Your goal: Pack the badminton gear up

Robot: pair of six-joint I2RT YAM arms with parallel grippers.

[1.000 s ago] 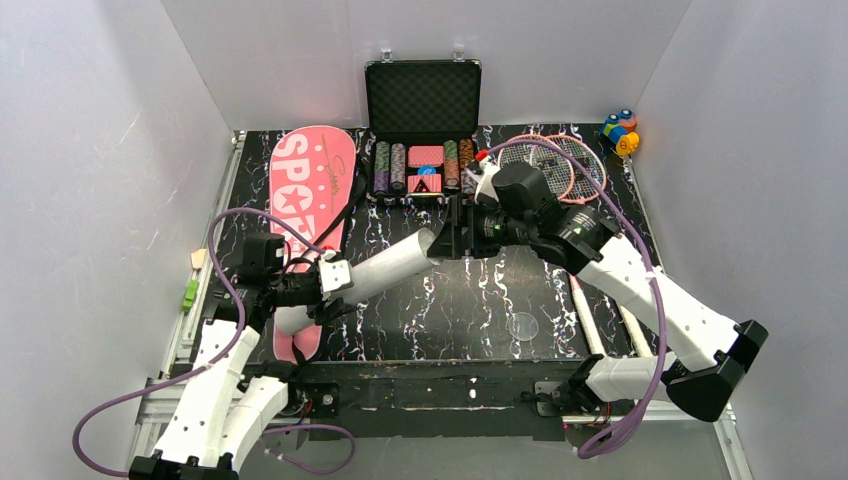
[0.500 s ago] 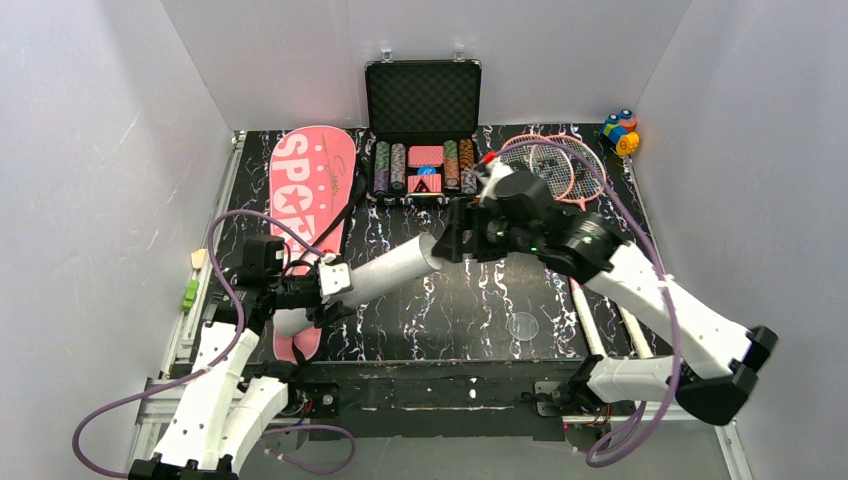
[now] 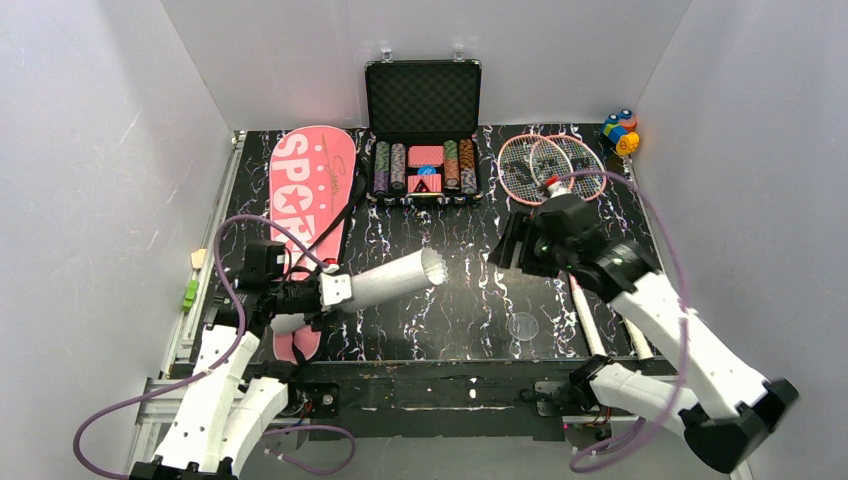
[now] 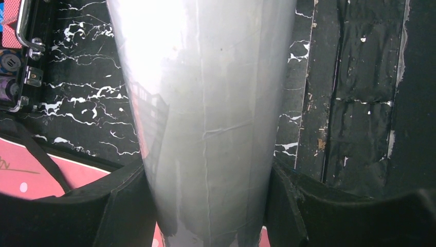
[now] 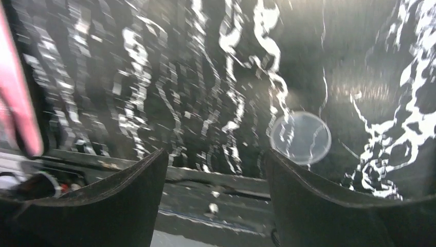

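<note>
- The open black case of poker chips (image 3: 423, 130) sits at the far middle of the marbled black table (image 3: 470, 300); everything below is placed from it.
- The pink cover (image 3: 312, 190) lettered "SPORT" lies flat just left of the case, its narrow end reaching toward the near edge.
- The two pink-framed rackets (image 3: 545, 165) lie right of the case, heads overlapping and handles running toward the near edge.
- The small multicoloured toy (image 3: 620, 132) sits further right of the case, in the far corner.
- The left gripper (image 3: 335, 290) is near-left of the case. Its jaws are clamped on the long white tube (image 3: 390, 278) close to one end.
- In the left wrist view, the tube (image 4: 205, 103) fills the gap between the black fingers (image 4: 123, 206). It is held off the table, open mouth pointing right, well in front of the case.
- The right gripper (image 3: 508, 245) hangs in front of the case and slightly right, apart from the tube's mouth.
- In the right wrist view, its jaws are spread wide with nothing between the fingers (image 5: 128, 190).
- A clear round lid (image 5: 301, 138) lies on the table beyond them.
</note>
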